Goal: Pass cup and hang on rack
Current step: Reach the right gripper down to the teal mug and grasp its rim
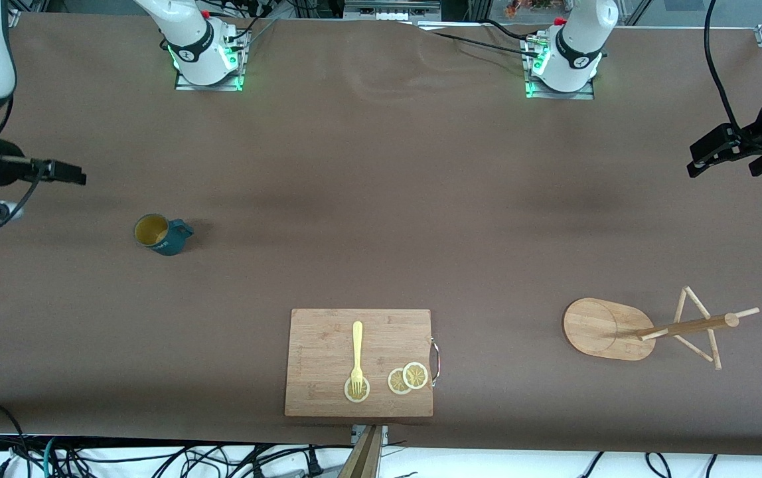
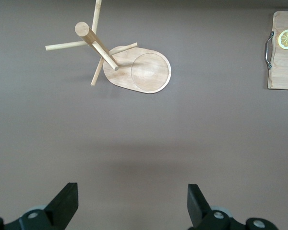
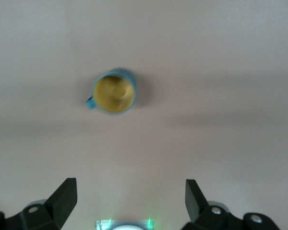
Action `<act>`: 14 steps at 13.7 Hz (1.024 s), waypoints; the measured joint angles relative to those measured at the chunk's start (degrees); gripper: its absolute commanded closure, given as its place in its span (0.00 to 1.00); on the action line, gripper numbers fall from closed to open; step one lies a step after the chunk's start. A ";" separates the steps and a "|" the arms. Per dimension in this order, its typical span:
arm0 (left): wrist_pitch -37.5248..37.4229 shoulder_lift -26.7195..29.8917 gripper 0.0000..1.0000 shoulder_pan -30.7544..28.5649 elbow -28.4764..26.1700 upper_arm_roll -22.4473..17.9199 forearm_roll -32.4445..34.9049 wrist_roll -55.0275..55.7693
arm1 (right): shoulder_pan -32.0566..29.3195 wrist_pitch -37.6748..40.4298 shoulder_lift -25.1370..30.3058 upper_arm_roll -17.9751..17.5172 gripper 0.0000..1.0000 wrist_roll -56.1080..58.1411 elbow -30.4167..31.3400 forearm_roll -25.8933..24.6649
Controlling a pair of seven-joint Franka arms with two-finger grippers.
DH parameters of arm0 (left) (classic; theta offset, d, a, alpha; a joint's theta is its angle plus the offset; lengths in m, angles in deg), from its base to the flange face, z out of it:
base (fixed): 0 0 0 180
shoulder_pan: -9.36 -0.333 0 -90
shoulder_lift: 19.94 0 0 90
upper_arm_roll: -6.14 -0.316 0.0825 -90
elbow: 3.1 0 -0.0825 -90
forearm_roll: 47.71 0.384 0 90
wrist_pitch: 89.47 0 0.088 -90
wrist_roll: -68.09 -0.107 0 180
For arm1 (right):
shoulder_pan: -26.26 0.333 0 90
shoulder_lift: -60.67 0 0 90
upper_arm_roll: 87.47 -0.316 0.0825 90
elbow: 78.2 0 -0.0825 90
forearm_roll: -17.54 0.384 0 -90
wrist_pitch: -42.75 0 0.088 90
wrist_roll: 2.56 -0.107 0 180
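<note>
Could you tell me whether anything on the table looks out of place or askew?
Nothing stands out. The cup sits upright toward the right arm's end, the rack stands on its base toward the left arm's end, and the fork and lemon slices lie neatly on the cutting board.

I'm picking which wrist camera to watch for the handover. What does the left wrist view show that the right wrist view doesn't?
Only the left wrist view shows the rack and one end of the cutting board with a lemon slice, past the open left gripper. Only the right wrist view shows the cup, standing upright, past the open right gripper. Both show bare brown tabletop and empty fingers.
</note>
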 measured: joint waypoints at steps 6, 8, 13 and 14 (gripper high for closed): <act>0.00 0.00 0.00 0.00 0.00 0.00 0.00 0.00 | 0.04 -23.54 -0.69 0.23 0.01 -0.05 14.57 0.00; 0.00 0.00 0.00 0.00 0.00 0.00 0.00 0.00 | 0.04 -31.48 -0.72 0.23 0.01 -0.05 20.35 0.00; 0.00 -0.22 0.00 0.00 0.00 0.00 0.00 0.00 | 0.13 -42.55 -3.17 0.11 0.30 -0.05 26.69 0.00; 0.00 -0.26 0.00 0.00 0.00 0.00 0.00 0.00 | 0.14 -43.53 -4.09 -0.03 0.35 -0.05 26.71 0.01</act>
